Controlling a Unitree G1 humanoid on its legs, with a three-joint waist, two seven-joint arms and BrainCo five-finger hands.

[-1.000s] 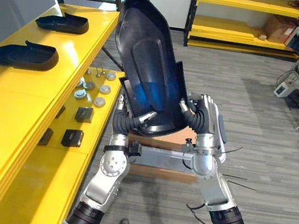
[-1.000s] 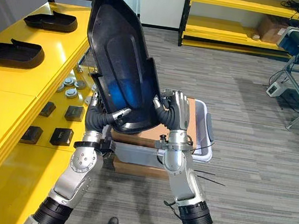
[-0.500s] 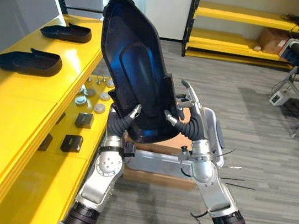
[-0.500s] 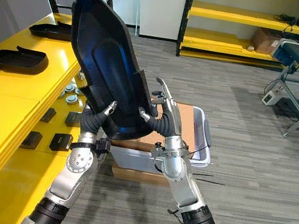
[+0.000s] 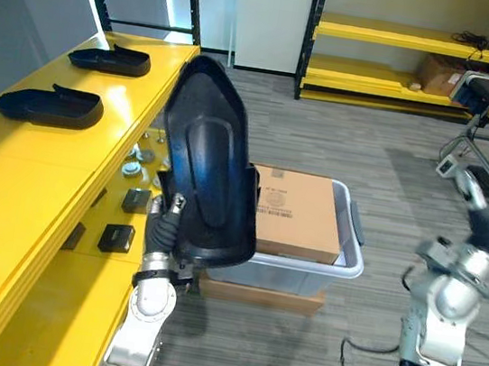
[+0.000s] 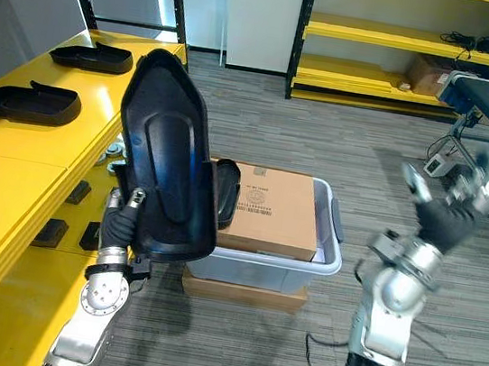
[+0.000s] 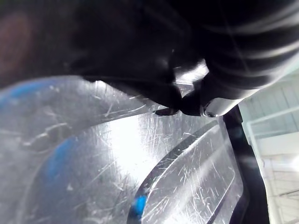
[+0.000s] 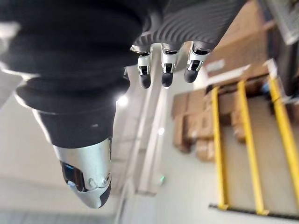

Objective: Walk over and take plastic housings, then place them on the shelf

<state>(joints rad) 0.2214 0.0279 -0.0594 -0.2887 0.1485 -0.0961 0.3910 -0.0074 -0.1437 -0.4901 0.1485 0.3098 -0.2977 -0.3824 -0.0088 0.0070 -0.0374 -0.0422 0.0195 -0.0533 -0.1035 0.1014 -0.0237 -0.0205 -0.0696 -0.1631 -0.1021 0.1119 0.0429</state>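
Observation:
A large black plastic housing (image 5: 204, 177) stands nearly upright in front of me, its hollow glossy side (image 7: 140, 140) facing my left wrist. My left hand (image 5: 166, 219) is curled round its lower edge, the thumb lying over the rim, and holds it alone. Off to the right my right hand (image 6: 455, 208) is raised in the air, fingers (image 8: 163, 70) straight and spread, holding nothing. Two smaller black housings (image 5: 48, 105) (image 5: 111, 60) lie on the top of the yellow shelf (image 5: 6, 195) at my left.
A grey bin (image 5: 352, 262) holding a cardboard box (image 5: 295, 213) stands on another cardboard box just right of the held housing. Small black blocks (image 5: 117, 236) and round metal parts (image 5: 139, 155) lie on the shelf's lower level. Yellow racking (image 5: 402, 37) lines the back wall.
My right hand has let go of the housing, opened and swung out to the right. The left hand now holds the housing alone, lower and more upright. The camera has shifted.

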